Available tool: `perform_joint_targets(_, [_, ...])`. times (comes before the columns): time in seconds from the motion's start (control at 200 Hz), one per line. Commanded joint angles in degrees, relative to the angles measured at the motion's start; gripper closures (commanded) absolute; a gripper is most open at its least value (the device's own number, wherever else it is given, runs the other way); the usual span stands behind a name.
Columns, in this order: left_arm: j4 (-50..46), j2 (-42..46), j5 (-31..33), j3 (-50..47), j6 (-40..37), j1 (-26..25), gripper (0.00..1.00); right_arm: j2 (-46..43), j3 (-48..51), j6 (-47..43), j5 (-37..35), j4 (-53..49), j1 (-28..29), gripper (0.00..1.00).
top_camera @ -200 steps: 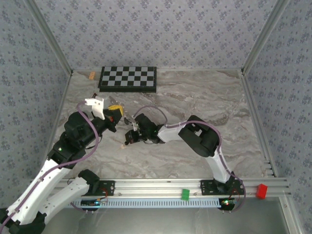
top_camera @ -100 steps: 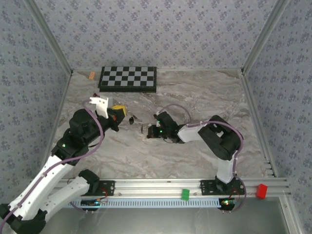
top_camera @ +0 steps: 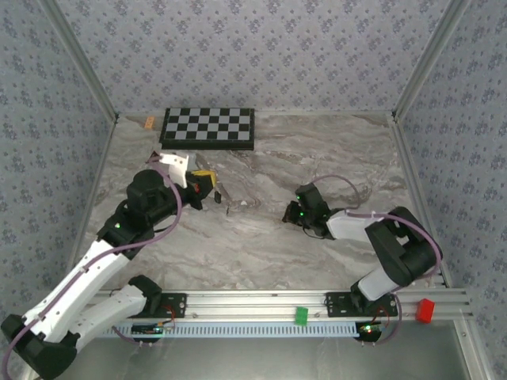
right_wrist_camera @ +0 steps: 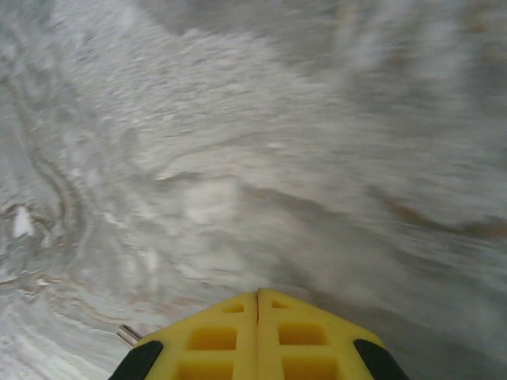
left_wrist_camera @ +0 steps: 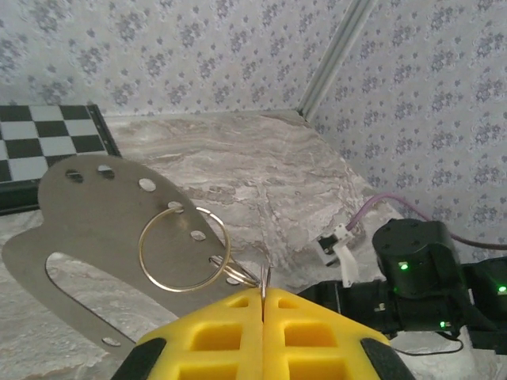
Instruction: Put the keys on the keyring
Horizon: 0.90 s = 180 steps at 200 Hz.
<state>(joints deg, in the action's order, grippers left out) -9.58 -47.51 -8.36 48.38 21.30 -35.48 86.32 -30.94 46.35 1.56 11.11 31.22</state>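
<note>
1. Nearest, right side: right gripper (top_camera: 295,214) sits low over the marble table (top_camera: 261,261), pads pressed flat together. A short silver stub (right_wrist_camera: 127,334) pokes out beside them, maybe a key blade; cannot tell if it is gripped.
2. Further back: left gripper (left_wrist_camera: 262,291) is clenched on the wire of the keyring (left_wrist_camera: 184,247), holding the loop out front, probably so a key can be threaded on.
3. Keys are too small to pick out.
4. Farthest: checkerboard (top_camera: 208,127), not involved.

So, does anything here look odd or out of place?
Nothing looks spilled or broken. One oddity: the left gripper is shut on the keyring, held up off the table, and an unexpected flat grey plate punched with holes seems to hang on it.
</note>
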Motion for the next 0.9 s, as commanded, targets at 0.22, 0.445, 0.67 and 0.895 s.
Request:
perform_joint_targets(0.22, [12.33,-7.93,-3.48,-5.76,-0.53,-4.85,1.0,-18.5,4.0,-8.52,-5.02,-15.69,-1.11,0.83])
perform_joint_targets(0.445, [16.44,-9.89,-4.19,-9.54,-2.3,-5.34,1.0,-25.42,-0.83,-21.54,-4.3,-26.19,0.71,0.74])
perform_joint_targets(0.67, [18.52,-8.95,-1.81,-12.95,-2.73,-5.3,1.0,-19.65,-8.8,-26.51,-6.34,-36.01,4.78,0.7])
perform_joint_targets(0.895, [19.26,-7.21,-2.42,-14.37,-1.7,-5.36,1.0,-3.64,-21.67,-36.04,-21.62,-50.66,16.18,0.69])
